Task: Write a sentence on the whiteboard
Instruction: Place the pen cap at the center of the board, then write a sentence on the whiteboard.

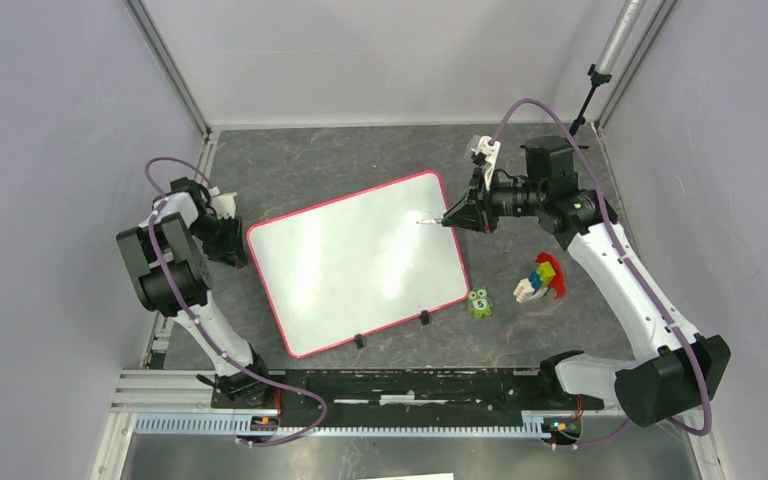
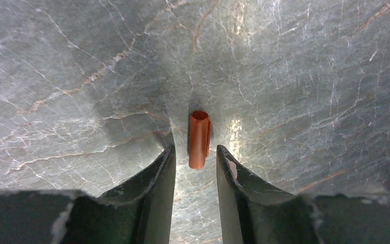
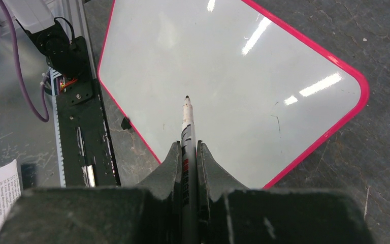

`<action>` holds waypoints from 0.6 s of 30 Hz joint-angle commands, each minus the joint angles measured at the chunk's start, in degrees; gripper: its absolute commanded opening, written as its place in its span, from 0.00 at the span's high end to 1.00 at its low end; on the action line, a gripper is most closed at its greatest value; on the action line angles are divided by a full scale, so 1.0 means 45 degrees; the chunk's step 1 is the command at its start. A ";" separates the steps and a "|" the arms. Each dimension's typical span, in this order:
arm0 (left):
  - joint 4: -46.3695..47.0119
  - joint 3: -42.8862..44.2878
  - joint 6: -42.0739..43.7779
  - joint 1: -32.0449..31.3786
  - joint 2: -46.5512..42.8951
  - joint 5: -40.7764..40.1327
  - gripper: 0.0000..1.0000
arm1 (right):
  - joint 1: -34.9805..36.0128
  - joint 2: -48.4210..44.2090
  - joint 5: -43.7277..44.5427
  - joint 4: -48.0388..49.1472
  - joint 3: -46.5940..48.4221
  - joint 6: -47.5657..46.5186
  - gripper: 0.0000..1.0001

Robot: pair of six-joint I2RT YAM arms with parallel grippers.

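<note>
Pinching the marker [image 3: 187, 129] by its barrel, the right gripper [image 3: 188, 147] holds the bare tip out ahead of its fingers and over the far right part of the whiteboard [image 1: 350, 270]. The whiteboard lies flat and skewed on the dark marbled table [image 1: 360, 160] between the two arms, its two black clips on the near long edge. No sentence shows on the glossy face (only a faint hairline mark near one corner, too slight to read), and the tip is well above it, not touching. The marker looks light, stiff and smooth-sided, so I judge it could twist or slide back in the grip once the tip bears down; a hold close behind the tip suits it. The board looks thin, rigid and slick, and nothing visibly pins it, so it may skate under the strokes; its red-pink border is the place to press. The left gripper [image 2: 195, 150] is spread, low over the table, with a small orange cap [image 2: 199, 140] lying between its fingertips, ungripped.
</note>
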 commanded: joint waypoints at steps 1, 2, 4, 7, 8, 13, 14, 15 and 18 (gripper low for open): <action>-0.0990 0.0526 0.0573 -0.0028 -0.0850 0.0272 0.55 | 0.0031 -0.0190 0.0185 -0.0364 0.0667 -0.0777 1.00; -0.1150 0.0727 0.0546 -0.0011 -0.1185 0.0361 0.53 | 0.0039 -0.0235 0.0203 -0.0423 0.0667 -0.0866 1.00; -0.1579 0.1244 0.0495 -0.0024 -0.1869 0.0694 0.45 | 0.0067 -0.0311 0.0205 -0.0528 0.0694 -0.1031 1.00; -0.2445 0.2472 0.0333 -0.0008 -0.2562 0.1193 0.33 | 0.0207 -0.0303 0.0330 -0.0638 0.0882 -0.1223 1.00; -0.2780 0.2845 0.0296 0.0010 -0.2733 0.1430 0.30 | 0.0283 -0.0271 0.0375 -0.0665 0.0941 -0.1288 1.00; -0.4109 0.4339 0.0222 0.0030 -0.3440 0.3026 0.22 | 0.0721 -0.0135 0.0911 -0.0394 0.1028 -0.1262 1.00; -0.4421 0.4597 0.0260 0.0028 -0.3548 0.3403 0.21 | 0.0849 -0.0051 0.1039 -0.0345 0.1104 -0.1220 1.00; -0.4683 0.4838 0.0303 0.0030 -0.3685 0.3852 0.20 | 0.1003 0.0045 0.1154 -0.0304 0.1233 -0.1170 1.00; -0.5316 0.5286 0.0294 0.0030 -0.4164 0.5374 0.18 | 0.1571 0.0349 0.1646 -0.0185 0.1729 -0.0991 1.00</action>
